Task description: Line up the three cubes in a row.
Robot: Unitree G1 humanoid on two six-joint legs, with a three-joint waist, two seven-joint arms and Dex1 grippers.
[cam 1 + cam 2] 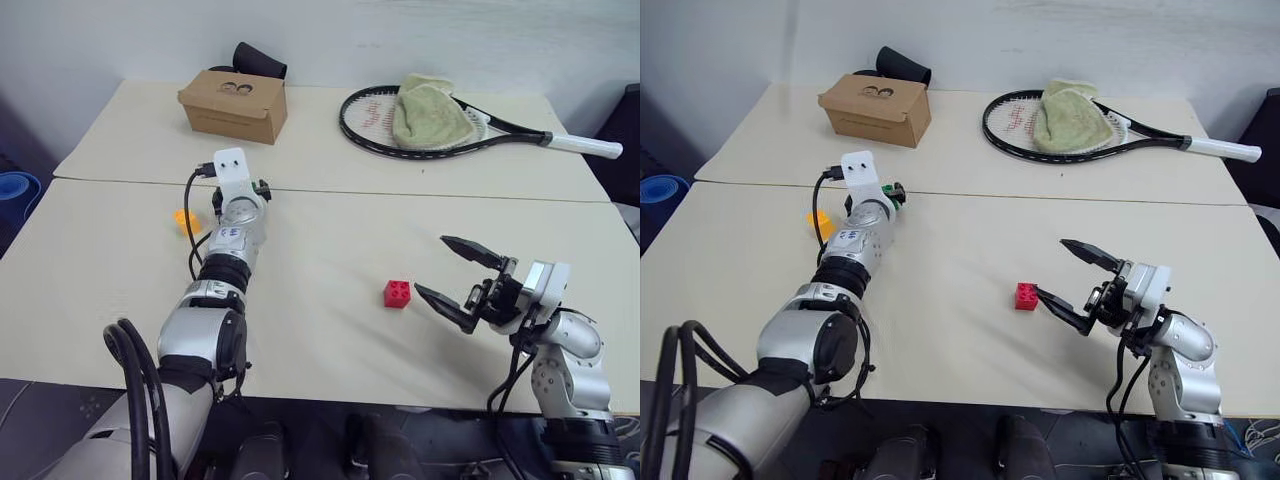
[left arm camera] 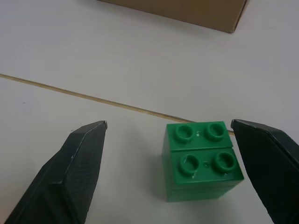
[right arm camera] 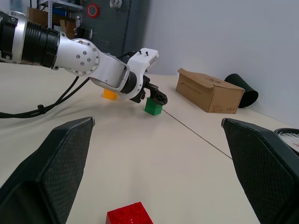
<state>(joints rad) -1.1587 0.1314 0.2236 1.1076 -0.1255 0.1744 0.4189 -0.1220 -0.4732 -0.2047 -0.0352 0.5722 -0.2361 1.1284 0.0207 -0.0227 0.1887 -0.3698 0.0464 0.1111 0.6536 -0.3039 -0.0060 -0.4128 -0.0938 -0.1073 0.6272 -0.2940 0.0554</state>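
Left hand (image 2: 168, 154) hangs spread, its black textured fingers (image 2: 79, 168) flanking the glossy, four-studded green cube (image 2: 201, 161) untouched on the matte table (image 1: 320, 240). Right hand (image 1: 455, 275) gapes at three o'clock of the red cube (image 1: 397, 293).

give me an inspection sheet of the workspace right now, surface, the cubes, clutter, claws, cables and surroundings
Surface: two pale tables set edge to edge, with a seam running across.
Job's things: green cube on the table near the seam; red cube alone toward the right; yellow-orange cube at the left. Not in a row.
Clutter: cardboard box, a black object behind it, tennis racket with a green cloth on it.
Claws: left claw open, fingers either side of the green cube, no contact visible; right claw open, empty, just right of the red cube.
Cables: black cable looping beside the left wrist.
Surroundings: pale wall; blue object at far left.
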